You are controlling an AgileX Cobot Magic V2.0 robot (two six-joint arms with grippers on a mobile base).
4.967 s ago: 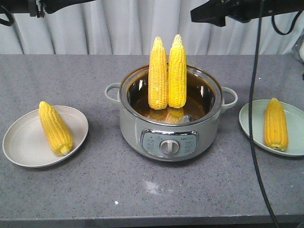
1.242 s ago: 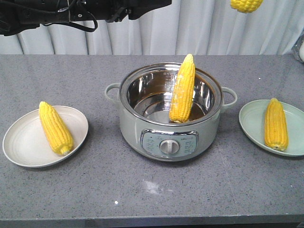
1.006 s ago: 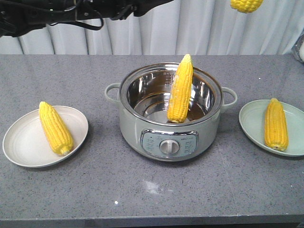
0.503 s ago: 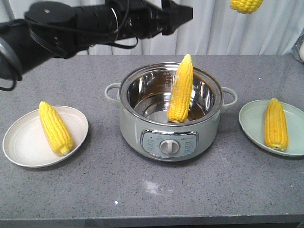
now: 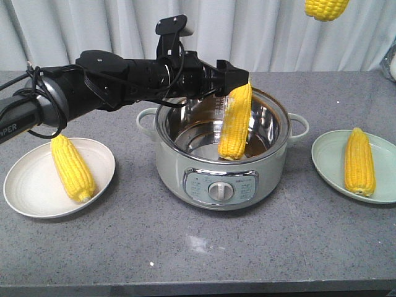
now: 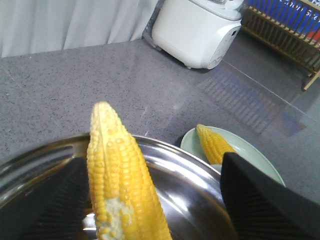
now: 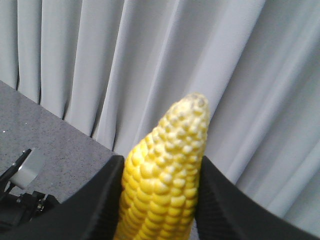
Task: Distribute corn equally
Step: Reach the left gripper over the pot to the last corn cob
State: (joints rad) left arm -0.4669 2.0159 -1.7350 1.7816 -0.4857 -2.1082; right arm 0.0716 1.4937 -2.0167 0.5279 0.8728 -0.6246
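Left gripper (image 6: 150, 160) straddles the leaning cob (image 6: 120, 180) in the cooker (image 5: 179, 164), jaws apart; right gripper (image 7: 161, 162) pinches a second cob (image 7: 165, 200) high at far right.
A third cob (image 5: 72, 167) lies on the left plate (image 5: 25, 192), a fourth cob (image 5: 359, 161) on the right plate (image 5: 325, 151). The left arm (image 5: 37, 108) reads "PER"; cooker print unreadable.

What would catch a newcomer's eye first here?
The black left gripper reaches over the silver cooker at centre, open around the upright cob leaning inside. High at top right, the right gripper clamps a lifted cob. One plated cob lies on the white plate at left, another on the green plate at right.
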